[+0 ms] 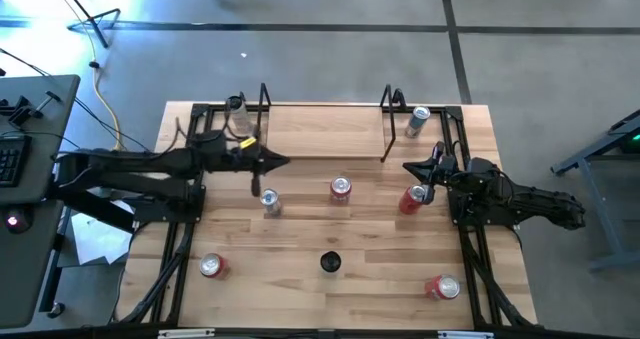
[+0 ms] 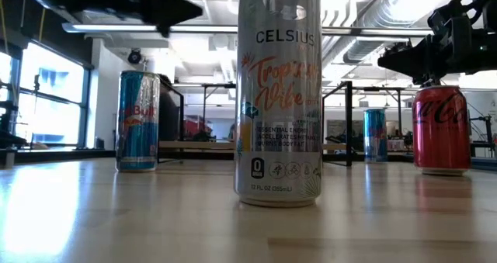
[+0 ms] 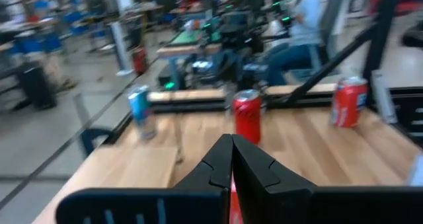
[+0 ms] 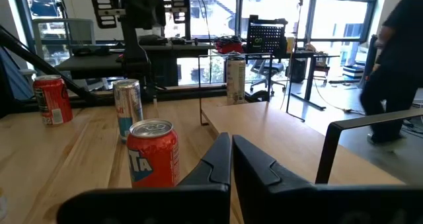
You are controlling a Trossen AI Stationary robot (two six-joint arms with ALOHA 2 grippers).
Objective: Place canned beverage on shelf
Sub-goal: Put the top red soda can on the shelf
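The shelf (image 1: 325,129) is a pale plank between two black rod frames at the table's far edge, and nothing stands on the plank. My left gripper (image 1: 287,162) is shut and empty, in the air just in front of the shelf's left end. My right gripper (image 1: 406,167) is shut and empty, in front of the shelf's right end. A red cola can (image 1: 412,199) stands upright just to its near side. In the low view this can (image 2: 440,127) stands under my right gripper (image 2: 382,60). Both wrist views show shut fingers (image 3: 231,161) (image 4: 231,154).
Other upright cans: a red can (image 1: 340,189) and a silver can (image 1: 269,201) mid-table, a Celsius can (image 1: 330,263), red cans (image 1: 211,267) (image 1: 443,287) near the front, a pale can (image 1: 237,109) and a blue can (image 1: 418,119) outside the shelf frames. A person (image 4: 396,65) stands beyond the table.
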